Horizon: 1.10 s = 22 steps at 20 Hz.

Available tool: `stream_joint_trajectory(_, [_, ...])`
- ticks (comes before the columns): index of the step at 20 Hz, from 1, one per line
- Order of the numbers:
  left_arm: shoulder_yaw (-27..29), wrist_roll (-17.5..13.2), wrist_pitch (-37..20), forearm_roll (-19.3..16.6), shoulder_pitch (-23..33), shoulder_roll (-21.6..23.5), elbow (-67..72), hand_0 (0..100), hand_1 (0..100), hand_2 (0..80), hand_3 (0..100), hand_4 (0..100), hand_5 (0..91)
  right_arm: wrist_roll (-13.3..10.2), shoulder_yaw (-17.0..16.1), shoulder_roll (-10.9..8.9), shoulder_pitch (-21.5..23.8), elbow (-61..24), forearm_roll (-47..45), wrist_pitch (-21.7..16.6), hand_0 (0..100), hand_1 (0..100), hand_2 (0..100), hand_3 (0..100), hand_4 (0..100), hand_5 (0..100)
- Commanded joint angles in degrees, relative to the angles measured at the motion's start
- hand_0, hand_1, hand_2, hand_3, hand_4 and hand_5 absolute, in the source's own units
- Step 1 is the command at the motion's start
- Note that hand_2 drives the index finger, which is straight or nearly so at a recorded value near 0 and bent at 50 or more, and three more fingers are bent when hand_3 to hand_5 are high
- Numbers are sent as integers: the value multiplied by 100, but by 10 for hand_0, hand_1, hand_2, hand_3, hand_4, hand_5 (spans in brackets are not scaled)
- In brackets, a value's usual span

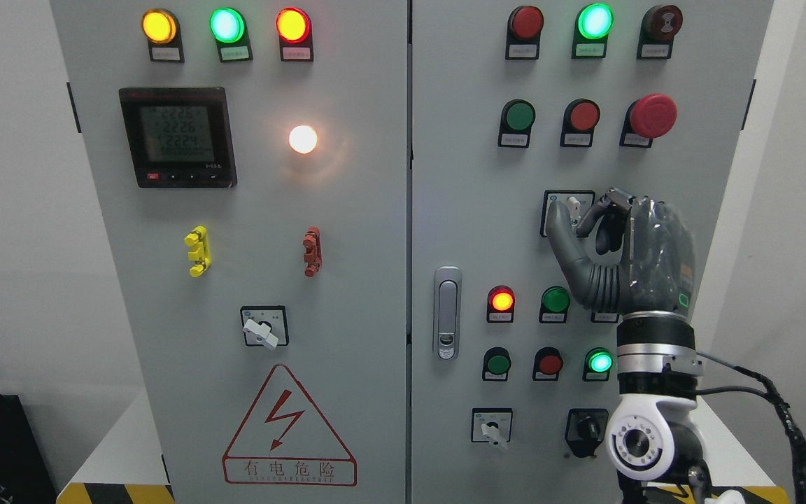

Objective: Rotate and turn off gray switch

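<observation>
Right of frame centre: small pale-gray rotary switch [574, 207] on its pale, black-edged square plate, pinched between thumb and curled fingers of the dark-gray right robot hand [620, 245].

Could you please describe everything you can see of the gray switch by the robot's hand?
The gray switch is a pale rotary knob on a pale, dark-edged square plate, on the right cabinet door below the red mushroom button. Its handle looks roughly upright. The right hand closes thumb and fingers around it, hiding its right part.

Four rotary switches [264, 327], one right hand [620, 255]
</observation>
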Motion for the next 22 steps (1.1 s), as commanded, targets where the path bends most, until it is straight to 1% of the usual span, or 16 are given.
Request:
stream_joint_trajectory(1, [44, -5, 0, 114, -53, -2, -140, 120, 389, 0, 0, 0, 0, -34, -52, -107, 111, -280, 0, -162, 328, 293, 726, 1000, 1000, 1000])
stream_joint_trajectory(4, [44, -5, 0, 114, -53, -2, -140, 120, 389, 0, 0, 0, 0, -69, -78, -239, 252, -465, 0, -294, 323, 294, 723, 1000, 1000, 1000])
stream_joint_trajectory(5, [44, -5, 0, 114, -53, 6, -140, 120, 389, 0, 0, 0, 0, -156, -87, -283, 296, -509, 0, -390, 322, 294, 718, 1000, 1000, 1000])
stream_joint_trajectory(7, [44, -5, 0, 114, -53, -2, -140, 120, 389, 0, 0, 0, 0, -341, -139, -379, 463, -588, -9, -776, 319, 289, 667, 1000, 993, 1000])
stream_joint_trajectory(9, [44, -5, 0, 114, -53, 6, -140, 120, 389, 0, 0, 0, 0, -368, -157, -494, 726, -737, -9, -1102, 313, 270, 605, 995, 974, 982])
stream_joint_trajectory(11, [44, -5, 0, 114, -53, -2, -140, 120, 389, 0, 0, 0, 0, -368, -157, -608, 937, -860, -18, -1330, 307, 245, 537, 913, 834, 862])
stream_joint_trajectory(12, [44, -5, 0, 114, -53, -2, -140, 120, 389, 0, 0, 0, 0, -368, -166, -678, 1016, -887, -26, -1532, 308, 236, 520, 854, 758, 773])
stream_joint_trajectory(13, [44, -5, 0, 114, -53, 6, -140, 120, 389, 0, 0, 0, 0, -351, -175, -740, 1078, -896, -44, -1760, 311, 222, 453, 678, 564, 558])
stream_joint_trajectory(14, [44, -5, 0, 114, -53, -2, -140, 120, 389, 0, 0, 0, 0, -324, -227, -758, 1140, -896, -53, -2023, 312, 215, 379, 523, 399, 346])
stream_joint_trajectory(15, [44, -5, 0, 114, -53, 6, -140, 120, 389, 0, 0, 0, 0, -307, -288, -767, 1210, -896, -44, -2278, 312, 209, 333, 449, 332, 264])
stream_joint_trajectory(16, [44, -5, 0, 114, -53, -2, -140, 120, 389, 0, 0, 0, 0, -298, -359, -775, 1280, -905, -44, -2490, 310, 202, 236, 316, 189, 111])
stream_joint_trajectory(17, [44, -5, 0, 114, -53, -2, -140, 120, 389, 0, 0, 0, 0, -263, -394, -819, 1316, -914, -53, -2544, 308, 195, 229, 292, 165, 95])
stream_joint_trajectory(18, [44, -5, 0, 114, -53, -2, -140, 120, 389, 0, 0, 0, 0, -132, -403, -941, 1360, -948, -44, -2544, 304, 188, 174, 228, 100, 49])
stream_joint_trajectory(19, [44, -5, 0, 114, -53, -2, -140, 120, 389, 0, 0, 0, 0, -9, -403, -1073, 1386, -958, -53, -2544, 301, 182, 157, 215, 89, 33])
stream_joint_trajectory(20, [44, -5, 0, 114, -53, -2, -140, 120, 389, 0, 0, 0, 0, 1, -421, -1205, 1421, -984, -53, -2544, 300, 182, 156, 214, 89, 31])
stream_joint_trajectory(22, [44, -5, 0, 114, -53, -2, -140, 120, 389, 0, 0, 0, 0, 1, -447, -1276, 1430, -1019, -62, -2536, 296, 188, 155, 206, 84, 21])
